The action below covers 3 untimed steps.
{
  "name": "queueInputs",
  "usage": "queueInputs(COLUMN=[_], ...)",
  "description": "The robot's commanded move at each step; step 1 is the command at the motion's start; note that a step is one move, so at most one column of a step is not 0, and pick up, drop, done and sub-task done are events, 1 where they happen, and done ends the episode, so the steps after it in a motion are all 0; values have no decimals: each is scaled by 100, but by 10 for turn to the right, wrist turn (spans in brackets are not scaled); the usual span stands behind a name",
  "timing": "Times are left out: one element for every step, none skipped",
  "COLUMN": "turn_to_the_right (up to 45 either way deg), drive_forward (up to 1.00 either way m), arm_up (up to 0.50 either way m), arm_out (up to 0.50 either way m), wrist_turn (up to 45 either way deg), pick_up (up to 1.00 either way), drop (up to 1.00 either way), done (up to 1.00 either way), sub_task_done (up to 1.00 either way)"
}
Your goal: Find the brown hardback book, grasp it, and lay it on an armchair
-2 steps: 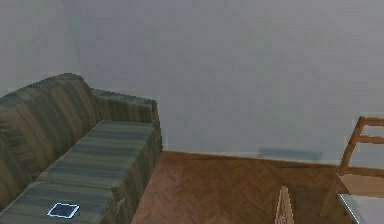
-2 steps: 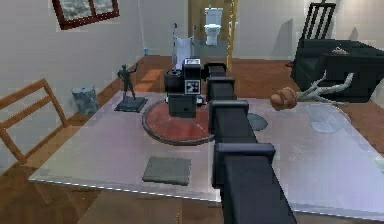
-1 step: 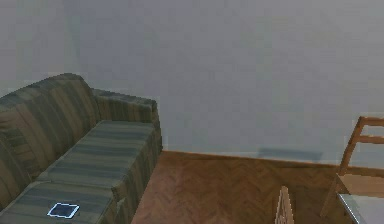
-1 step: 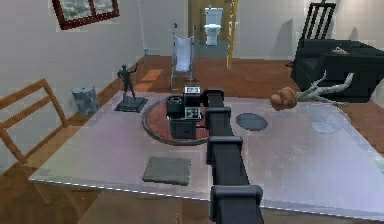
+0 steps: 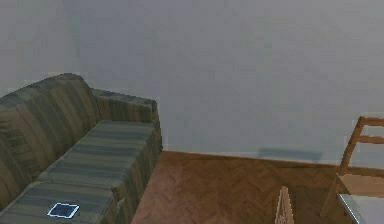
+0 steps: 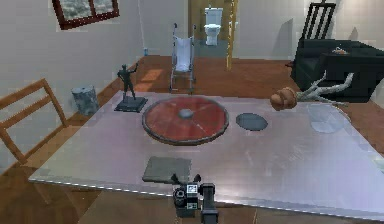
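Tool (image 6: 187,189) at grey table (image 6: 290,160), wooden floor (image 5: 230,190) around

On the tabletop (image 6: 300,160) a platter (image 6: 186,118) lies centrally, a statuette (image 6: 127,88) at its left (a slab (image 6: 167,167) just before it).

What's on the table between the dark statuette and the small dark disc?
A big round red dish lies between the statuette and the disc, in the arm side view.
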Motion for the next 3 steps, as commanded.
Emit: queueInputs(turn_to_the_right=[0,0,0], drive_forward=[0,0,0], arm_up=[0,10,28], arm_out=[0,0,0], wrist_turn=[0,0,0], pick_up=[100,0,0], drop=[0,0,0], done=[0,0,0], sub_task_done=[0,0,0])
